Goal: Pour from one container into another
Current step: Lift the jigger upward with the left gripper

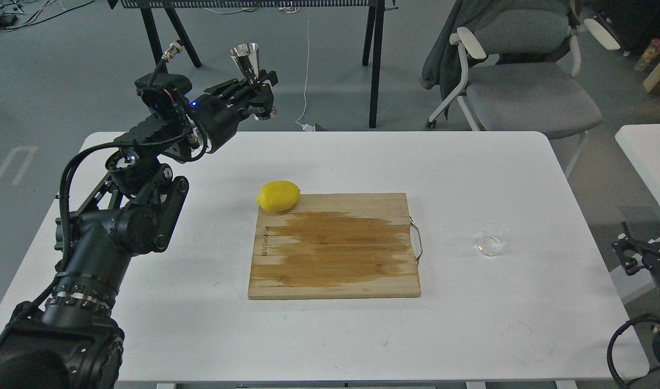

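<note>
My left gripper is raised high above the table's far left part, shut on the waist of the shiny steel jigger, which stands roughly upright with its wide mouth on top. The small clear glass cup sits upright on the white table at the right, far from that gripper. My right arm shows only at the right edge, near the table's corner; its gripper is small and dark, so its fingers cannot be told apart.
A wooden cutting board with a wet patch lies mid-table, its metal handle toward the cup. A yellow lemon rests at the board's far left corner. A grey chair and black table legs stand beyond the table.
</note>
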You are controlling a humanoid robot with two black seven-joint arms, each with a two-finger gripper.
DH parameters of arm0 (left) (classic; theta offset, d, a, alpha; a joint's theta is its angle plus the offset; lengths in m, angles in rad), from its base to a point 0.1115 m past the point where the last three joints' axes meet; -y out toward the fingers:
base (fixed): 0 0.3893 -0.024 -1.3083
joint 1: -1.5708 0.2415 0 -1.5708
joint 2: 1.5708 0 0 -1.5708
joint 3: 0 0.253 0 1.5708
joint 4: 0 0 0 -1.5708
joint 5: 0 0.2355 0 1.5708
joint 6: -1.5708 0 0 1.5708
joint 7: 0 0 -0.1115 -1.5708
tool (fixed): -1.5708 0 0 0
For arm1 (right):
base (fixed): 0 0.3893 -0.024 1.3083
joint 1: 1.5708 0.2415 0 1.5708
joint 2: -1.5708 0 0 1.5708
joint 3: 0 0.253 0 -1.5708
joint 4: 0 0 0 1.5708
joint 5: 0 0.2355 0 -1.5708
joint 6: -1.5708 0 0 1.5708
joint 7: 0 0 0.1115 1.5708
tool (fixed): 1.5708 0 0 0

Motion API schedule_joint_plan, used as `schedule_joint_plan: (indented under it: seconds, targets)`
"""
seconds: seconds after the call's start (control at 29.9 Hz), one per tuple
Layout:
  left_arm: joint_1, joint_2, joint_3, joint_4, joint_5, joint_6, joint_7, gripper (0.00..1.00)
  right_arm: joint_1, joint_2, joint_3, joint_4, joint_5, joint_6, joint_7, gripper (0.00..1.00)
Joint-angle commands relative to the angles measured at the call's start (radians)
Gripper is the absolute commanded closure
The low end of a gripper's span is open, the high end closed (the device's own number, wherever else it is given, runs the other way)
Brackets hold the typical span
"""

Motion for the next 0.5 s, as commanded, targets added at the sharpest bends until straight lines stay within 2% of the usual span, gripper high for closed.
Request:
schedule_joint_plan:
  seconds: [0.0,0.23,0.37,0.47]
  targets:
    - [0.004,0.0,0.001,0.073,-0.054,-0.165,0.0,0.88,0.0,0.001,-0.002,-0.009,0.0,0.0,-0.001,0.0]
    - [0.002,0.0,-0.009,0.202,-0.141,-0.165,0.0,0.88,0.0,0.003,-0.008,-0.01,0.0,0.0,-0.001,0.0]
    - [-0.031,0.0,-0.098,0.218,-0.141,-0.165,0.0,0.88,0.0,0.003,-0.008,-0.01,0.0,0.0,-0.001,0.0]
    - [-0.033,0.0,-0.109,0.244,-0.14,-0.165,0.0,0.87,0.0,0.003,-0.008,-0.01,0.0,0.0,-0.001,0.0]
